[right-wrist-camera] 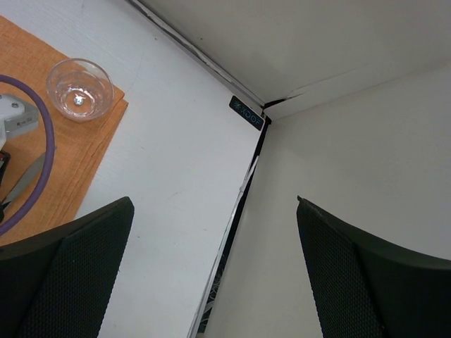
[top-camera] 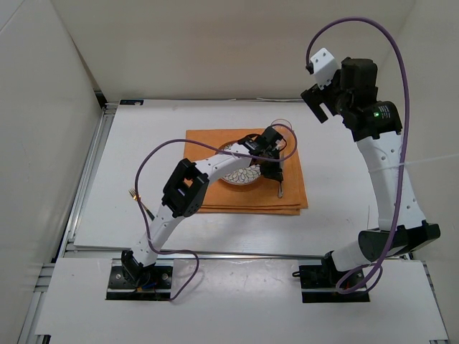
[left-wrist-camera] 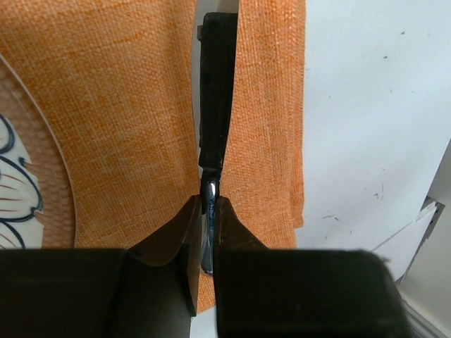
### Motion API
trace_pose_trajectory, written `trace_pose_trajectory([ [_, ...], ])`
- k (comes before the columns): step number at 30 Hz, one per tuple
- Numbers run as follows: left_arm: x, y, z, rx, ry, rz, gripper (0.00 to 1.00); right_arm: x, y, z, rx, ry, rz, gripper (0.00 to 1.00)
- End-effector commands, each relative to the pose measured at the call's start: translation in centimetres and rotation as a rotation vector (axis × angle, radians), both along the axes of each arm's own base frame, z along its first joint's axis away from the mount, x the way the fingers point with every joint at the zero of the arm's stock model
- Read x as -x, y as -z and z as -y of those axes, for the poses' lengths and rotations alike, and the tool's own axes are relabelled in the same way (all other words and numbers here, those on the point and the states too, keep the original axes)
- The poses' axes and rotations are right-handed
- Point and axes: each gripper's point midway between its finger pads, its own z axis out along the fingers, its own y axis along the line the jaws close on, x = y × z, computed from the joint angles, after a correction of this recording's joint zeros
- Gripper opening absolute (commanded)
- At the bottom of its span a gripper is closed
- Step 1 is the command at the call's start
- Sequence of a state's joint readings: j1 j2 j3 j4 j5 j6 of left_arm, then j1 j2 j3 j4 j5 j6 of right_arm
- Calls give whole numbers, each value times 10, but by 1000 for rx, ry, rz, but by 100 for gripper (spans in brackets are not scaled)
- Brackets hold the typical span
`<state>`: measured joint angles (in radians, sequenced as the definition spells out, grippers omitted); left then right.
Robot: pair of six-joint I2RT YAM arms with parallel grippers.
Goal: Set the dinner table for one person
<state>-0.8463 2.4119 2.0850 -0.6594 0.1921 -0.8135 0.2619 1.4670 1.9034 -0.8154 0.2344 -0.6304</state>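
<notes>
A: Why is the left tool (left-wrist-camera: 206, 204) so low over the placemat (left-wrist-camera: 106, 105)?

B: It is clenched on a silver knife. It pinches the metal handle, and the blade points out ahead over the cloth. The spot is just right of the plate (left-wrist-camera: 21, 190), where a knife belongs, so I judge this a placing step. I cannot tell whether it touches the cloth.

A: And the right tool (right-wrist-camera: 213, 208)?

B: Released, jaws wide apart, nothing between them. It is raised high toward the far right corner, I would guess to be out of the other arm's way.

A: Where does everything sit?

B: On the tabletop (top-camera: 143, 136), the big white surface with walls round it. The placemat lies about mid-tabletop with the plate on it.

A: What does the overhead view add?

B: The layout. It shows both arms, the plate in the middle of the cloth, and a slim item (top-camera: 138, 199) on the bare tabletop near the left arm, too small to name. The wrist hides the grip itself, though.

A: And the wrist views?

B: The left one shows the fingers closed on the metal. The right one shows its own parted jaws and a glass (right-wrist-camera: 79, 88) standing upright on the placemat's far right corner, seemingly empty.
</notes>
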Motion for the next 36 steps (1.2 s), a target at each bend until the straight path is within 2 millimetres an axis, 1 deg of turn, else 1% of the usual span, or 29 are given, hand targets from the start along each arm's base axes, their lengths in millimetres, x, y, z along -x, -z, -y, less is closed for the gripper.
trace_pose_trajectory([
  [1,-10,-21,7,39,-25,57,10,7,-26,6,-36,32,67,100],
  [2,-10,-14,7,30,-25,49,10,7,-26,6,-36,32,67,100],
  [4,-10,-14,7,32,-32,44,10,11,-27,7,-36,32,67,100],
  [5,-9,-12,14,36,-27,56,10,11,-27,7,-36,32,67,100],
  [6,-10,-12,13,30,-33,63,10,11,-23,7,-34,32,57,100],
  [7,-10,-5,12,21,-33,55,10,13,-26,8,-36,32,65,100],
  [8,-13,-10,16,38,-41,62,10,13,-22,8,-33,32,55,100],
  [9,-14,-3,15,26,-46,61,10,13,-22,8,-33,32,55,100],
  [10,-9,-3,18,26,-37,61,10,14,-20,8,-31,32,46,100],
  [13,-10,1,19,28,-44,56,10,14,-20,6,-43,28,45,100],
  [14,-11,1,18,24,-50,61,10,14,-23,6,-45,27,53,100],
  [15,-10,5,17,17,-50,56,10,15,-22,6,-43,28,45,100],
  [16,-5,5,20,17,-41,55,10,15,-22,6,-43,28,45,100],
  [17,-5,10,20,10,-40,50,10,15,-22,6,-43,28,45,100],
  [20,-6,10,19,5,-46,55,12,17,-19,5,-52,23,34,100],
  [24,-8,11,18,0,-53,62,22,17,-19,5,-52,23,34,100],
  [25,-9,3,19,12,-60,64,23,17,-19,5,-52,23,34,100],
  [26,-10,4,18,6,-67,72,24,17,-19,5,-52,23,34,100],
  [27,-9,0,17,8,-68,74,29,17,-19,5,-52,23,34,100],
  [28,-10,-8,17,19,-68,82,32,17,-19,5,-52,23,34,100],
  [29,-11,-8,16,14,-75,89,36,17,-19,5,-52,23,34,100],
  [30,-12,-15,17,24,-75,96,40,18,-17,4,-53,15,24,100],
  [31,-12,-15,17,24,-75,96,44,18,-17,4,-53,15,24,100],
  [32,-14,-21,16,27,-82,109,48,18,-17,4,-53,15,24,100],
  [34,-17,-25,17,30,-90,123,57,18,-17,4,-53,15,24,100],
  [35,-21,-36,18,44,-98,144,60,18,-17,4,-53,15,24,100],
  [36,-21,-42,18,49,-91,157,60,18,-17,4,-53,15,24,100],
])
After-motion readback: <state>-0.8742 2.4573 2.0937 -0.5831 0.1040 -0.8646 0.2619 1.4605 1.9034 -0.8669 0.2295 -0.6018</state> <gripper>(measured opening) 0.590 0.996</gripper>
